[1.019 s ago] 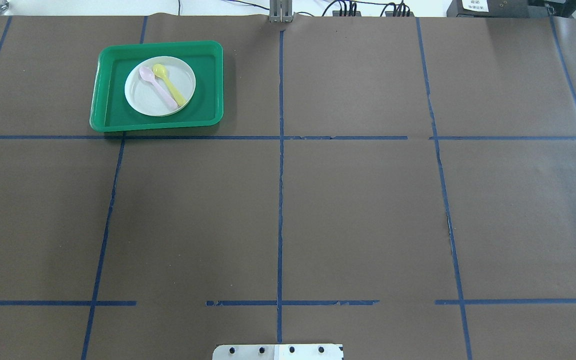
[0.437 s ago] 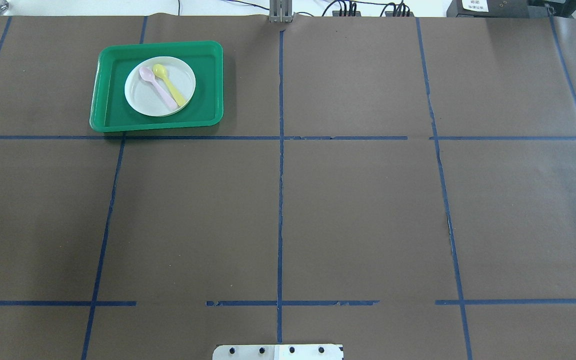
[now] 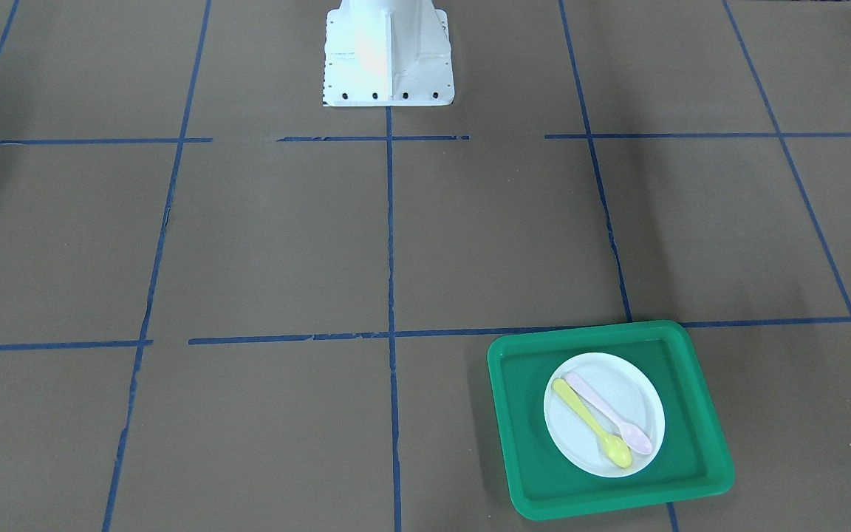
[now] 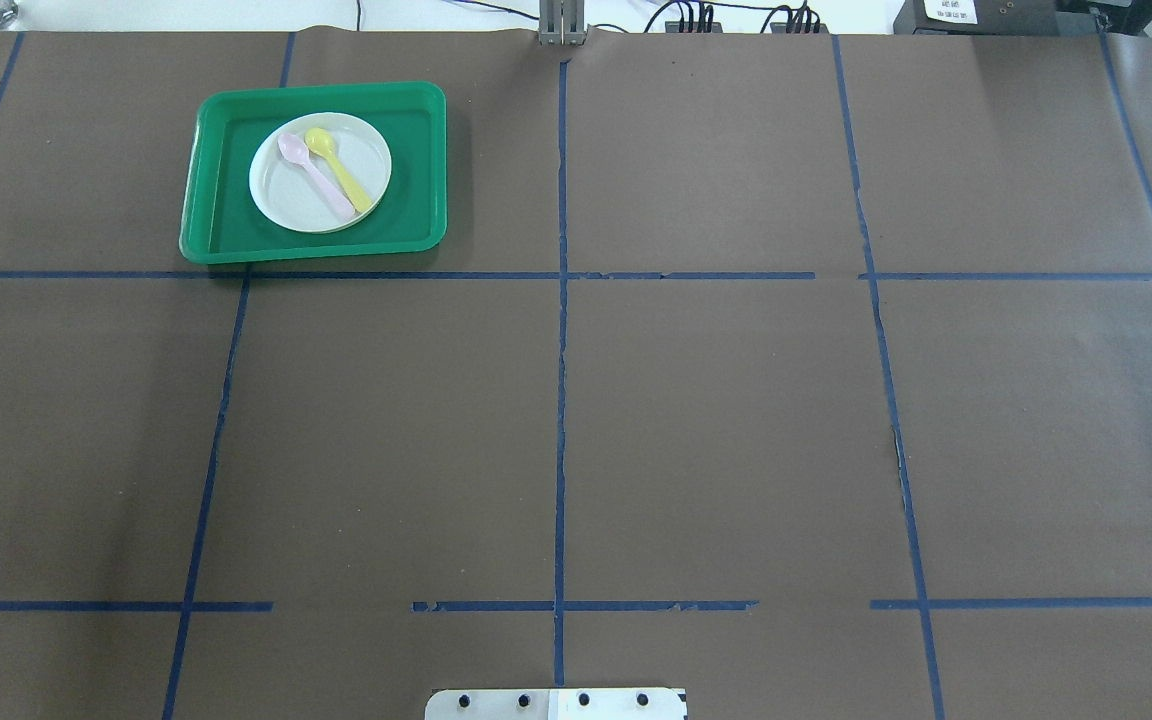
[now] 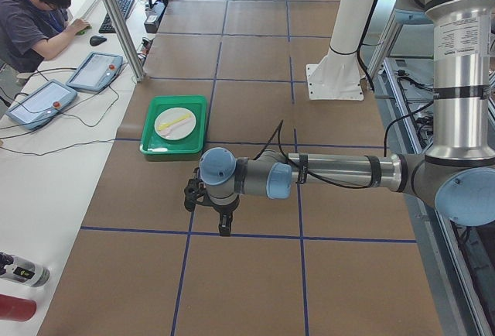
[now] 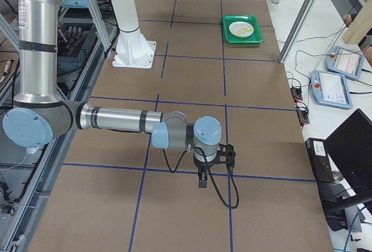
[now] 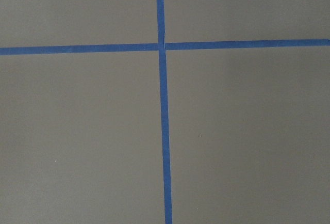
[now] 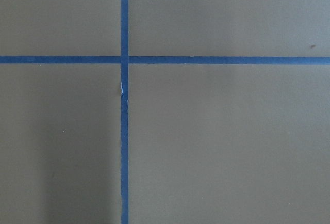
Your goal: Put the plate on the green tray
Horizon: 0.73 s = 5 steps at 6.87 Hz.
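Observation:
The small white plate lies inside the green tray at the far left of the table, with a pink spoon and a yellow spoon on it. Plate and tray also show in the front view. My left gripper shows only in the exterior left view, pointing down over the table well short of the tray. My right gripper shows only in the exterior right view, far from the tray. I cannot tell whether either is open or shut.
The brown table cover carries blue tape grid lines. The white robot pedestal stands at the table's near-middle edge. An operator sits at a side bench with control tablets. Bottles lie on that bench.
A dark part of the left arm at the overhead view's left edge one second ago has gone out of that view. Plate, spoons and tray have not moved.

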{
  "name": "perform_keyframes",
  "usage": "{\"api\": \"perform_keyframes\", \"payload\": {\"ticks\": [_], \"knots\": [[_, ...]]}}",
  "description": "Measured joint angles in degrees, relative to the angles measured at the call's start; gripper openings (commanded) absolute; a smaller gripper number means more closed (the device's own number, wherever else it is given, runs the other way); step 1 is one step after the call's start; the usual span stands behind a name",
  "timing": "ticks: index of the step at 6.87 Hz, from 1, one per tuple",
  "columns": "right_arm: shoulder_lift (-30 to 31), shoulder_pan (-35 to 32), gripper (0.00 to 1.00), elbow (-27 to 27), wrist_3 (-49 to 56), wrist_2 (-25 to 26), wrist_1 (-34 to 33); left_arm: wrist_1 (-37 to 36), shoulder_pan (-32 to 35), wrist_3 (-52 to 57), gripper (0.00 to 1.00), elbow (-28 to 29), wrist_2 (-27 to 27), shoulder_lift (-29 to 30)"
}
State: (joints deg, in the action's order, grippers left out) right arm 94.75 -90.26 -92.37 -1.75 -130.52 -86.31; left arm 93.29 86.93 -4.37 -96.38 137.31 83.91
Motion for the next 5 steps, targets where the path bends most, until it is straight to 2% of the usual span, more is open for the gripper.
{"api": "perform_keyframes", "payload": {"ticks": [5], "knots": [[0.0, 0.0, 1.00, 0.0, 0.0, 0.0, 0.1, -2.4, 2.2, 2.6, 1.00, -0.6, -3.2, -0.5]]}}
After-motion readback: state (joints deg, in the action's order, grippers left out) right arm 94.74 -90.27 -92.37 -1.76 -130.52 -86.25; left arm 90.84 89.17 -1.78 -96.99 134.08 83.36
